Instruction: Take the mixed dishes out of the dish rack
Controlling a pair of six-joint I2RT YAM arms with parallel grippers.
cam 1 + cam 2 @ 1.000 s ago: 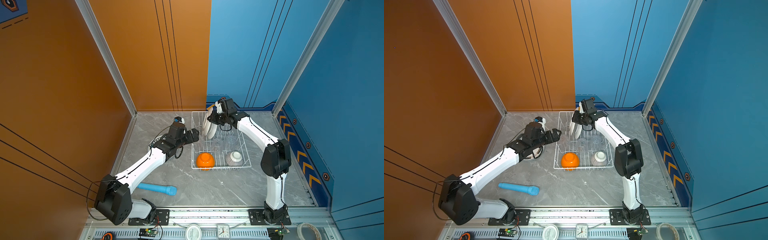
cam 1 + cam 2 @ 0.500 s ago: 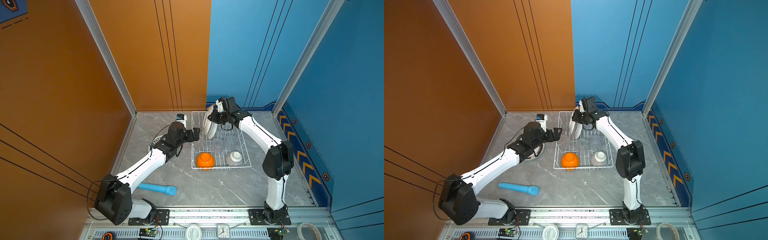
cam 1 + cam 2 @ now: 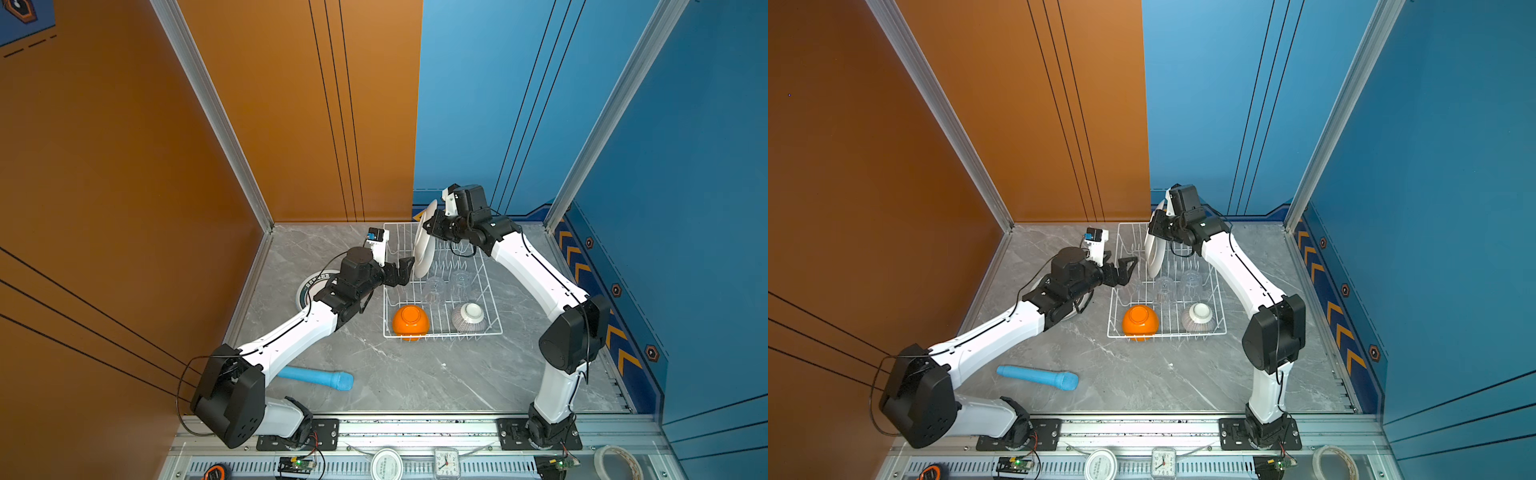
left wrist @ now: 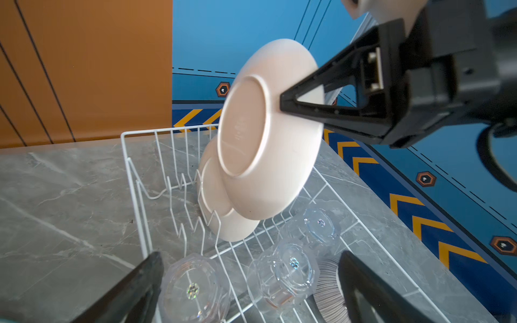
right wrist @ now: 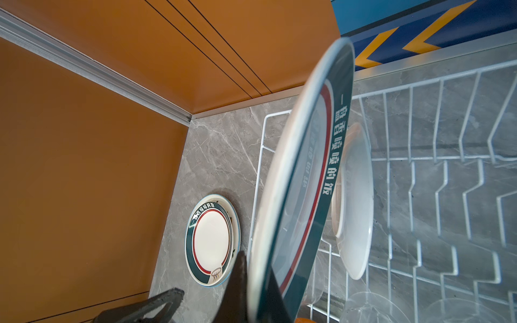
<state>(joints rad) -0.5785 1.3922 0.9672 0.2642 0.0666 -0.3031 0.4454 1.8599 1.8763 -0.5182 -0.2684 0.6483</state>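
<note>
My right gripper [image 3: 432, 226] is shut on the rim of a white plate [image 3: 424, 245] with a dark-banded face [image 5: 302, 173]. It holds the plate on edge above the back left of the dish rack [image 3: 440, 333]. My left gripper [image 3: 405, 270] stands open just left of the plate's lower edge, with nothing between its fingers. A second plate [image 4: 221, 201] stands in the prongs. Three clear glass tumblers [image 4: 193, 288] [image 4: 288, 268] [image 4: 319, 223] sit upside down mid-rack. The orange bowl [image 3: 409, 322] and the grey-striped bowl [image 3: 468, 318] lie at the front.
Another plate [image 5: 212, 240] lies flat on the table left of the rack, partly under my left arm in both top views. A light-blue cylinder [image 3: 316, 378] lies near the front left. The orange wall stands close on the left and the blue wall behind.
My right gripper has lifted the plate up out of the prongs. My left gripper has moved right, up to the plate's lower edge, still open.
</note>
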